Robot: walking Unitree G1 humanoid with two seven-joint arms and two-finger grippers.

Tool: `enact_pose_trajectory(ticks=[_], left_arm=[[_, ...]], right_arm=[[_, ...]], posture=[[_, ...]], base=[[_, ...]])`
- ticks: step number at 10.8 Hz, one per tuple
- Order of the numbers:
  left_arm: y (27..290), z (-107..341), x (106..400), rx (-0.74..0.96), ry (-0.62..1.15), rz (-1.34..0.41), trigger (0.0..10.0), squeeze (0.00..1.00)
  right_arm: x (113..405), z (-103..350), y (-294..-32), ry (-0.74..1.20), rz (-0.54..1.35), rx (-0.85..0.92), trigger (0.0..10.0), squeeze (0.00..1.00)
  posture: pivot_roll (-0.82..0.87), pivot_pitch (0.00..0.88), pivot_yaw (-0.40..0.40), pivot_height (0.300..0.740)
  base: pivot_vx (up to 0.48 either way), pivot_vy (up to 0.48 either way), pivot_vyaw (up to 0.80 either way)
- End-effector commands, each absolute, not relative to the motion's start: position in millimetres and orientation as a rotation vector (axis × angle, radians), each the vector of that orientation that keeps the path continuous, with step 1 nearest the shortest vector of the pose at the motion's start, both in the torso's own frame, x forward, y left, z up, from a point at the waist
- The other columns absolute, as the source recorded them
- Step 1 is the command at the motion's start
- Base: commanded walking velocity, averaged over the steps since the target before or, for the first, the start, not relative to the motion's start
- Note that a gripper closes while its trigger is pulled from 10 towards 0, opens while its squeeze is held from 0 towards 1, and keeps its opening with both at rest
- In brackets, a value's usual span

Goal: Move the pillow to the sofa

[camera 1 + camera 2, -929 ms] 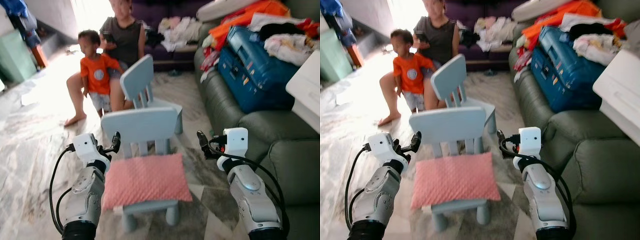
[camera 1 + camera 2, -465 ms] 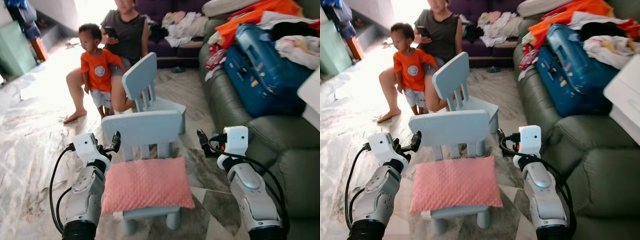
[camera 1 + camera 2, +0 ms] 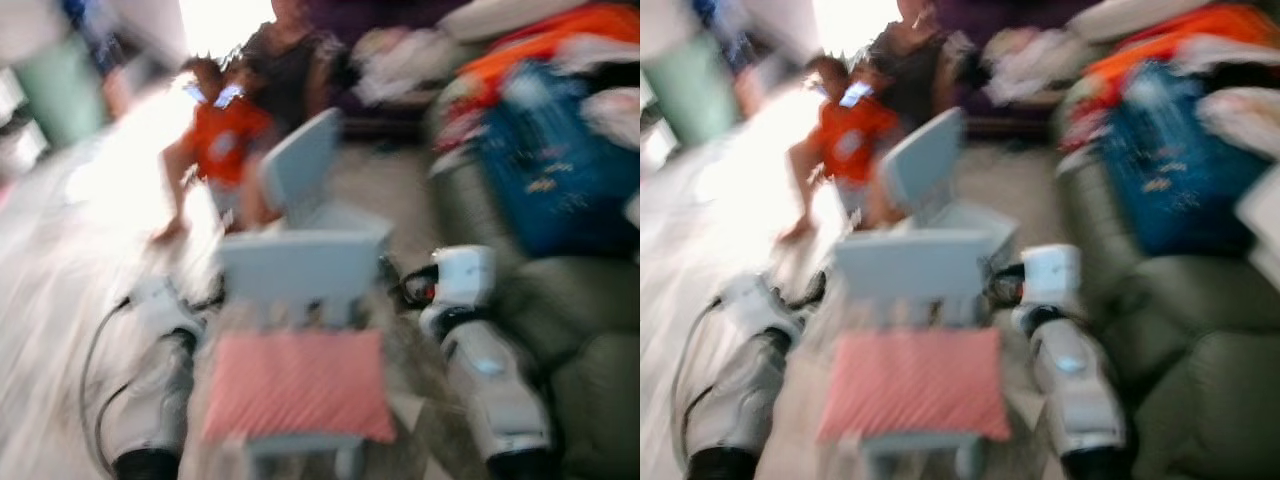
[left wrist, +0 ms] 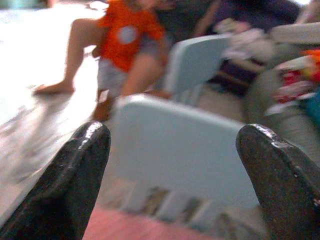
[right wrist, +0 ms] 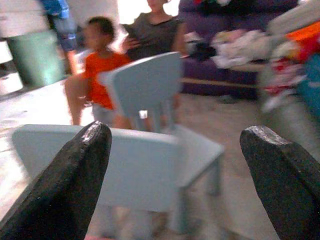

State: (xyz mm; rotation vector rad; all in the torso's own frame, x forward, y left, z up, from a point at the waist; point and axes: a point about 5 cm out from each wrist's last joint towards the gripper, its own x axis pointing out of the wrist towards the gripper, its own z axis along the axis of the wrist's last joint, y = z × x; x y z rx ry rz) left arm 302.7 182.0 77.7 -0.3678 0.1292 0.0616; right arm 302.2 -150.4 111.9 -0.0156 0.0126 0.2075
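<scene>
**Two grippers wide open, pillow on the chair seat between them**

Both head views are smeared with motion blur, so I read the fine detail from the wrist cameras. My left gripper has its two black fingers spread far apart, with nothing between them and nothing touching the pads. My right gripper is spread just as wide and is equally empty.

Between the two grippers, slightly below their fingertips, the pink pillow lies flat on the seat of a pale blue child's chair. Neither gripper touches the pillow or the chair; the left one hangs just beside the chair's left edge and the right one just beside its right edge, both about level with the backrest. In the left wrist view a strip of pink shows low between the fingers, under the blue backrest.

Ahead of the grippers, past that chair, a second blue chair stands turned at an angle. Beyond it a child in an orange shirt stands next to a seated person in a dark top.

Off to the side of my right gripper runs the grey-green sofa, its far end piled with a blue suitcase and loose clothes.
</scene>
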Motion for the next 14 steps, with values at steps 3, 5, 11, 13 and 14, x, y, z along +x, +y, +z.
enact_pose_trajectory(ticks=[3, 5, 11, 13, 14], left_arm=[[175, 75, 302, -0.364, 0.143, 0.057, 10.0, 0.00], [174, 75, 301, -0.363, 0.144, 0.051, 10.0, 0.00], [204, 30, 281, -0.126, 0.300, 0.057, 10.0, 0.00], [216, 2, 259, -0.057, 0.403, 0.042, 10.0, 0.00], [219, -12, 243, -0.047, 0.458, 0.019, 10.0, 0.00]], right_arm=[[300, 109, -158, 0.026, 0.179, -0.016, 10.0, 0.00], [300, 109, -157, 0.027, 0.179, -0.016, 10.0, 0.00], [311, 84, -156, 0.111, 0.201, 0.011, 10.0, 0.00], [302, 61, -162, 0.195, 0.203, -0.002, 10.0, 0.00], [289, 45, -170, 0.256, 0.191, 0.004, 10.0, 0.00]], posture=[[-0.12, 0.000, 0.009, 0.740], [-0.12, 0.000, 0.011, 0.740], [-0.06, 0.000, 0.003, 0.740], [-0.05, 0.000, -0.005, 0.740], [-0.04, 0.000, -0.007, 0.740]], base=[[0.000, 0.000, 0.00], [0.000, 0.000, 0.00], [0.000, 0.000, 0.00], [0.000, 0.000, 0.00], [0.000, 0.000, 0.00]])
